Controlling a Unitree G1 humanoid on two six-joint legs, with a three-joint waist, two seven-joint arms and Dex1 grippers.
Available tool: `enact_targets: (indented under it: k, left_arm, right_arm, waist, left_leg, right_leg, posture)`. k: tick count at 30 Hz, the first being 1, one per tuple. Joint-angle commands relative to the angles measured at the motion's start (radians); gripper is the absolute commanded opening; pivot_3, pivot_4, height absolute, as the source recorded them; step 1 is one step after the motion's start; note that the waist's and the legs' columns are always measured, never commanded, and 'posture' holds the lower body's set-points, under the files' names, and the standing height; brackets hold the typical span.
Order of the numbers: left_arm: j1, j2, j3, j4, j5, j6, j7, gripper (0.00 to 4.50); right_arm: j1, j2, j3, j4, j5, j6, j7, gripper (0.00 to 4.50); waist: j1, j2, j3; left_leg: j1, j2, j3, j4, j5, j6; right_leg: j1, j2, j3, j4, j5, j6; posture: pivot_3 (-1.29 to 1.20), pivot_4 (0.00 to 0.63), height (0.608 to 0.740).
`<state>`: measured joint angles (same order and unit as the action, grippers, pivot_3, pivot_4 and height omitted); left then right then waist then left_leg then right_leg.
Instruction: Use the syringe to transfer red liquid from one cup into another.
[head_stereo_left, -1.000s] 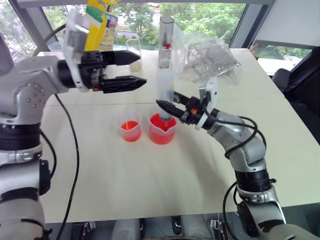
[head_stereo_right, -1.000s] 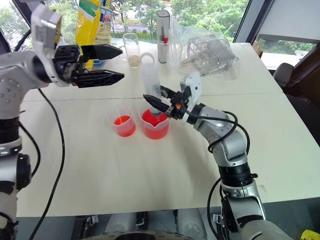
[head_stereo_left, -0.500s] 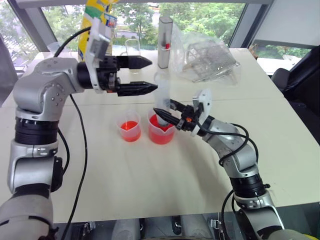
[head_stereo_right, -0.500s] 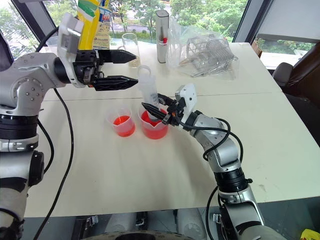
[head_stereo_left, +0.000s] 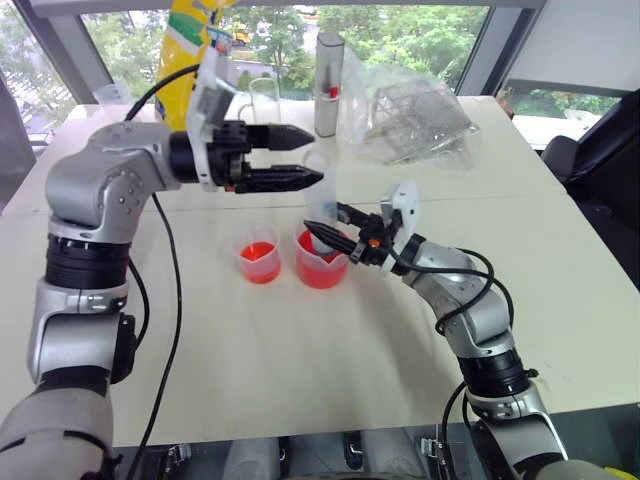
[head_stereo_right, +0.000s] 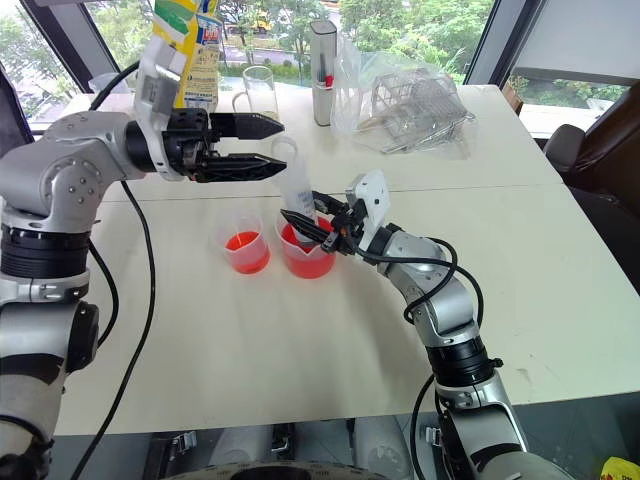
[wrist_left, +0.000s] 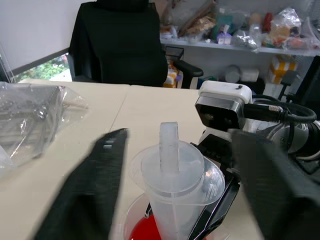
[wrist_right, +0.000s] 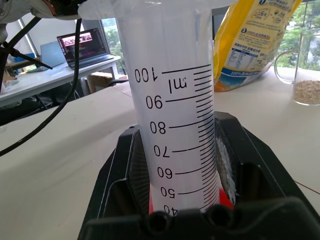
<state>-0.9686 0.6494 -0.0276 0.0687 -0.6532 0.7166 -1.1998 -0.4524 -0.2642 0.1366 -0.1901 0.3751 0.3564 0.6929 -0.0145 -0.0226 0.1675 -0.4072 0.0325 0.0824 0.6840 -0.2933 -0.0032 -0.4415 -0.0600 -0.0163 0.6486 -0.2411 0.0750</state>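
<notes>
Standing in right claw (head_stereo_right: 303, 217), syringe (head_stereo_right: 297, 190)

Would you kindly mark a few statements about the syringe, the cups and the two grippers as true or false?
1. The right gripper is shut on the syringe. True.
2. The syringe stands in the smaller cup. False: its lower end is in the larger spouted cup.
3. Both cups hold red liquid. True.
4. The left gripper is level with the cups' rims. False: it is up at the syringe's top end, its fingers on either side of the plunger.
5. A yellow bag stands at the table's far side. True.
</notes>
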Motion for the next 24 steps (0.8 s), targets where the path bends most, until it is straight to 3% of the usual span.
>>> enact_targets:
  k: [1, 3, 24]
  left_arm:
    - [-0.001, -0.006, -0.002, -0.025, 0.008, -0.002, -0.003, 1.05]
    - [0.000, -0.011, -0.003, -0.026, 0.011, 0.002, -0.002, 0.05]
    - [-0.088, -0.041, 0.047, -0.011, -0.001, 0.000, 0.037, 0.05]
  right_arm:
    - [-0.014, 0.006, -0.002, -0.035, 0.008, -0.010, 0.001, 1.45]
    - [-0.015, 0.005, -0.001, -0.037, 0.009, -0.008, 0.003, 1.45]
    - [-0.012, 0.029, 0.047, 0.078, -0.015, -0.031, 0.048, 1.45]
  waist:
    - [0.000, 0.000, 0.000]
    - [0.000, 0.000, 0.000]
    - [-0.001, 0.000, 0.000]
  left_leg:
    - [0.000, 0.000, 0.000, 0.000, 0.000, 0.000]
    - [0.000, 0.000, 0.000, 0.000, 0.000, 0.000]
    - [0.000, 0.000, 0.000, 0.000, 0.000, 0.000]
  right_leg:
    - [0.000, 0.000, 0.000, 0.000, 0.000, 0.000]
    - [0.000, 0.000, 0.000, 0.000, 0.000, 0.000]
    - [0.000, 0.000, 0.000, 0.001, 0.000, 0.000]
  posture:
    - [0.00, 0.150, 0.740]
    - [0.00, 0.150, 0.740]
    - [0.00, 0.150, 0.740]
